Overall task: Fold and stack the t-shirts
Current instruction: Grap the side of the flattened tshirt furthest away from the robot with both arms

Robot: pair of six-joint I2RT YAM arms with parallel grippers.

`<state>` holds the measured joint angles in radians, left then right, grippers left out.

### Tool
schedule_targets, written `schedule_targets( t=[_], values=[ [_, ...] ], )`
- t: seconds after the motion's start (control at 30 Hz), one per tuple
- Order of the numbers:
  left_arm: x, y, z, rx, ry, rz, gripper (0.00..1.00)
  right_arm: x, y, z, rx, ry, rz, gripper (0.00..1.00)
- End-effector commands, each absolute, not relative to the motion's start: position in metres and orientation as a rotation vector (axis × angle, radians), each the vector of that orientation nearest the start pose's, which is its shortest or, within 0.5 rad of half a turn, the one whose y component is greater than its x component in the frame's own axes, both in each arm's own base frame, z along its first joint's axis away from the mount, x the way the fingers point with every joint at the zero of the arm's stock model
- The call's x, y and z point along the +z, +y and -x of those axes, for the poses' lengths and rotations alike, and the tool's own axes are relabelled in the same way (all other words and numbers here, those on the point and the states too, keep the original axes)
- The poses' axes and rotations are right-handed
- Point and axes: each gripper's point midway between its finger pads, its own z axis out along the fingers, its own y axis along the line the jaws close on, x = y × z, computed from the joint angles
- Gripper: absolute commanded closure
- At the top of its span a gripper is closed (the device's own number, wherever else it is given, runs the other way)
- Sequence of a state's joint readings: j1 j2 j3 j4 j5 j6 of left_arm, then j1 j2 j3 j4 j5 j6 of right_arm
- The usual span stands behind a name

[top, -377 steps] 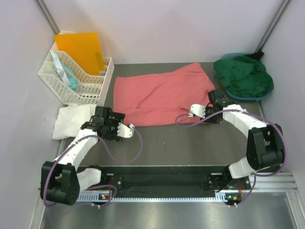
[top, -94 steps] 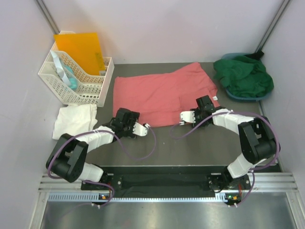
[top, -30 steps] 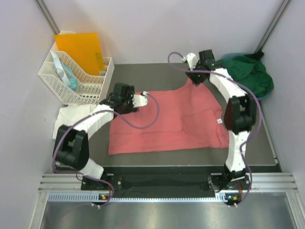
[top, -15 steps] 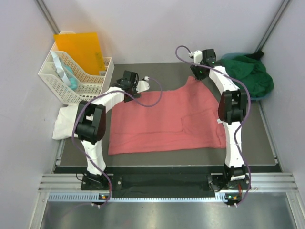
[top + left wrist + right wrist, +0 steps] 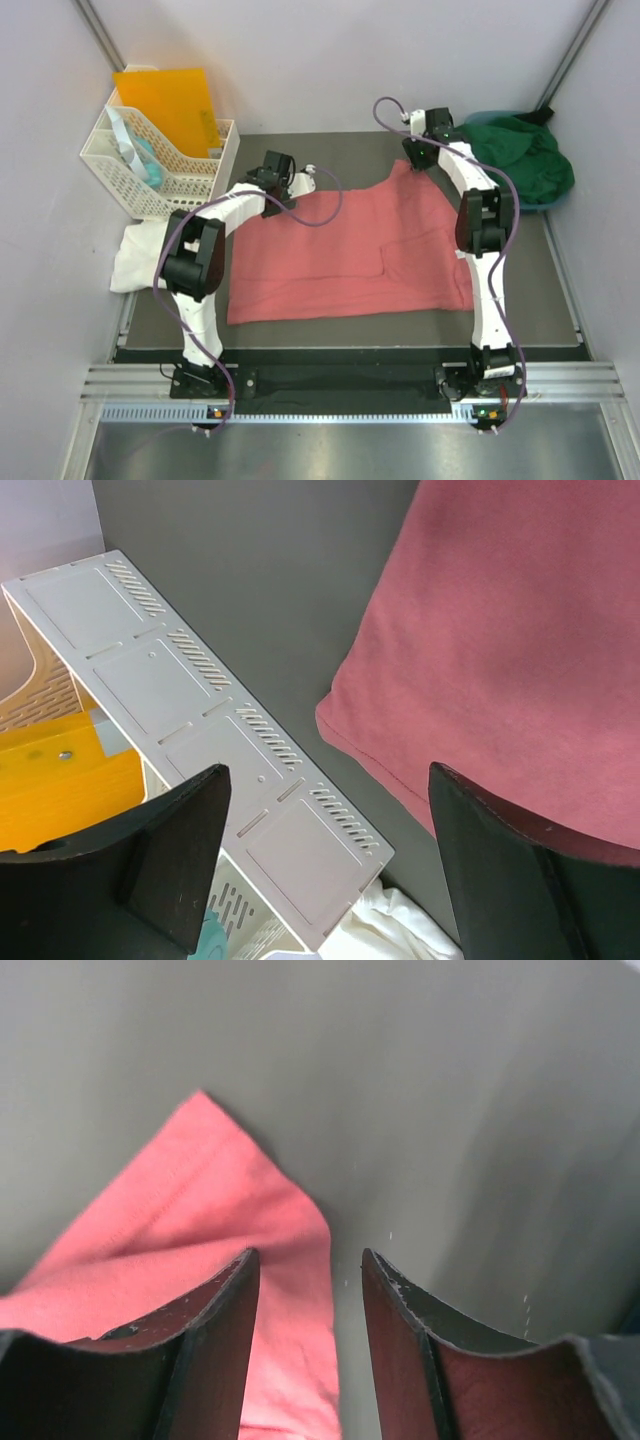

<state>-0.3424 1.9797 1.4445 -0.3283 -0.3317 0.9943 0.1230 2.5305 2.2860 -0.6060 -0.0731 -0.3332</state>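
Hovering above the far left corner of the salmon-pink t-shirt (image 5: pixel 350 250), the left gripper (image 5: pixel 278 172) is holding its jaws wide apart with nothing between them. In its wrist view the rounded cloth corner is lying flat just below and toward the right-hand finger. The wall of the white lattice basket (image 5: pixel 210 730) is passing under the left-hand finger, with the orange folder (image 5: pixel 60 800) standing inside it. The right gripper (image 5: pixel 418 150) is poised over the opposite far corner. Its jaws are standing partly apart and are clamping nothing, and a side edge of the cloth is resting on the table (image 5: pixel 340 150) directly beneath the gap, apparently free of both fingers (image 5: pixel 215 1330).

The pink shirt is lying spread toward the arm bases from both grippers, nearly flat, with one raised crease running across its middle. It looks as if it is laid out this way so that its outline is square and its edges are reachable, which a clean fold is going to need. Each arm is working one far corner, probably so the cloth is drawn evenly rather than skewed.

The dark green t-shirt (image 5: pixel 515 160) is sitting bunched in a blue tub (image 5: pixel 510 204) just to the outer side of the right gripper. The white t-shirt (image 5: pixel 150 255) is lying crumpled nearer the bases than the left gripper, beside the basket. Both seem to be waiting their turn, so the task is judged to be at an early stage, with no fold made yet.
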Motion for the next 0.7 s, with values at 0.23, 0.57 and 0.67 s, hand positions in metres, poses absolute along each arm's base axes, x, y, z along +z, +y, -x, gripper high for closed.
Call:
schedule_targets(
  t=[0.23,0.57,0.67],
  values=[
    [0.117,-0.083,-0.488,0.707,2.035,-1.426,0.16,0.119,0.102,-0.654,0.026,2.11,0.562,0.5],
    [0.124,-0.089,-0.484,0.721,2.012,-1.45,0.17,0.065,0.106,-0.646,0.016,2.217,0.586,0.5],
    [0.127,-0.09,-0.484,0.722,2.004,-1.449,0.17,0.058,0.11,-0.639,0.028,2.241,0.595,0.5]
  ],
)
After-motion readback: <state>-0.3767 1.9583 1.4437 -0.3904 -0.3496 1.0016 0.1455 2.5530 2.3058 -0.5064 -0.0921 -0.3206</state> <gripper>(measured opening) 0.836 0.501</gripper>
